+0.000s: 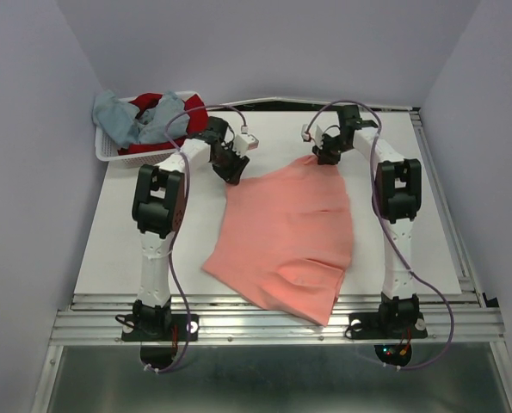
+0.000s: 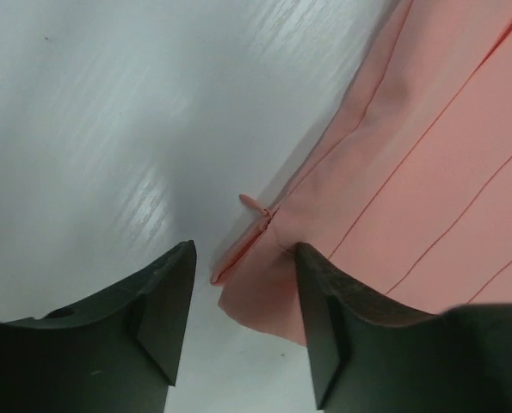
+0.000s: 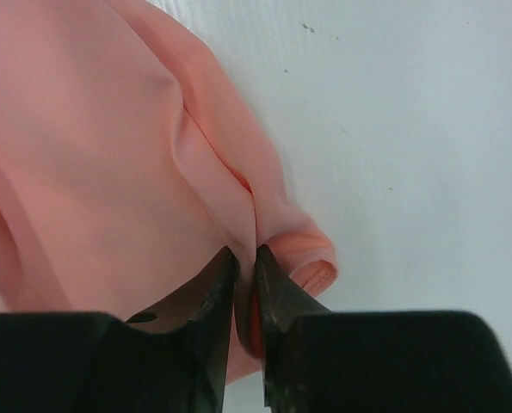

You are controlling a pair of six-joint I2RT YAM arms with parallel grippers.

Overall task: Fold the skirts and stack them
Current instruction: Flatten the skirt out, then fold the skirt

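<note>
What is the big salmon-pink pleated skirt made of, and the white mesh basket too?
The salmon-pink pleated skirt looks like thin matte cloth: it drapes, wrinkles softly and shows pressed pleat lines. The white mesh basket looks like stiff plastic, going by its open grid wall, though it is small in view.

Pink skirt [image 1: 286,241] spread; blue skirt [image 1: 122,118], red skirt [image 1: 193,112] heaped
</note>
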